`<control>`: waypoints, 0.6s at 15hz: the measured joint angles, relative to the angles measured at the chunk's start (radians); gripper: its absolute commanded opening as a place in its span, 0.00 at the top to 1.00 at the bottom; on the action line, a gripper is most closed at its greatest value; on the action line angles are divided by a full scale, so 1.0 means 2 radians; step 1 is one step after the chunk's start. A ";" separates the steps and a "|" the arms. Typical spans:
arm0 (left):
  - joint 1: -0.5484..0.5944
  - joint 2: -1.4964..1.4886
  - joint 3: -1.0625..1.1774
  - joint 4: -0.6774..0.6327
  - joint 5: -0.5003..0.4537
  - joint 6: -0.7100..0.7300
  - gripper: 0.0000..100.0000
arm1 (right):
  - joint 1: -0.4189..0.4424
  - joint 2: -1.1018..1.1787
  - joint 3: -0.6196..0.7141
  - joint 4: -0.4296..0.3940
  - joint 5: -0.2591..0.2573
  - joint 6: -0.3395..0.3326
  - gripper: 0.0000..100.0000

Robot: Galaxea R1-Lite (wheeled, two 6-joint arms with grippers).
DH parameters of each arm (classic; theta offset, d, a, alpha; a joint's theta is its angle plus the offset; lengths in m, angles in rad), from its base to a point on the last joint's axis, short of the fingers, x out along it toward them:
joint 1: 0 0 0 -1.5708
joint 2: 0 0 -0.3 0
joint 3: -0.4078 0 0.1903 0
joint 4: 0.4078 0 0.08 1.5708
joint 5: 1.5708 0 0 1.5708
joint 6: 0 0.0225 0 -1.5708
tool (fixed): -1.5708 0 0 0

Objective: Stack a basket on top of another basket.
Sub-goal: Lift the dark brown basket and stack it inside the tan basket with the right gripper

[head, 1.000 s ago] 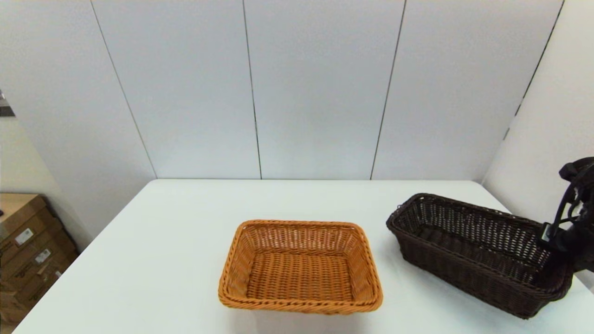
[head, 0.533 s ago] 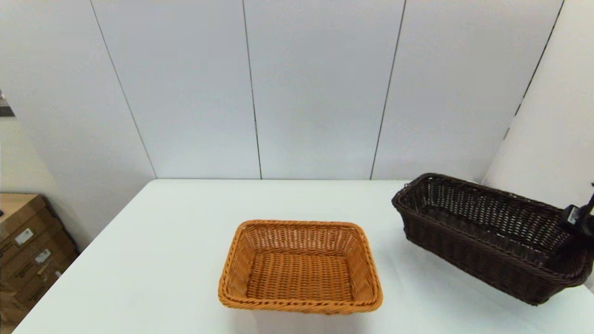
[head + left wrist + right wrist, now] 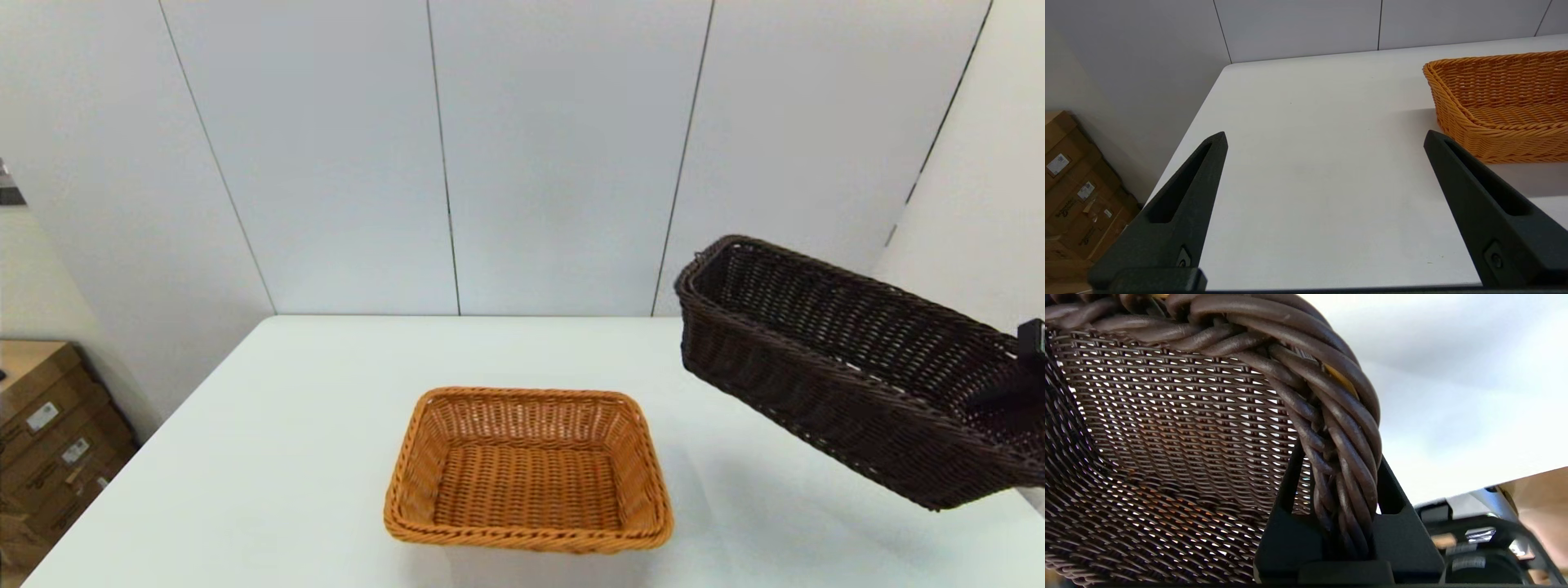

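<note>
lifted basket [image 3: 849, 367] right of table-set basket [image 3: 528, 468]

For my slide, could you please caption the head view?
Right gripper holds dark basket aloft, tilted, beside orange-tan basket.

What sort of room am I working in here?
Likely a lab or test cell, not a home: a bare white table enclosed by plain grey wall panels, with cardboard boxes stacked on the floor to the robot's left.
</note>
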 measured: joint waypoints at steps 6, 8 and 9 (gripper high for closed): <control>0.000 0.000 0.000 0.000 0.000 0.000 0.00 | 0.137 -0.062 -0.006 0.051 0.040 -0.019 1.00; 0.000 0.000 0.000 0.000 0.000 0.000 0.00 | 0.193 -0.078 -0.004 0.055 0.040 -0.017 1.00; 0.000 0.000 0.000 0.000 0.000 0.000 0.00 | 0.221 -0.084 -0.003 0.056 0.040 -0.017 1.00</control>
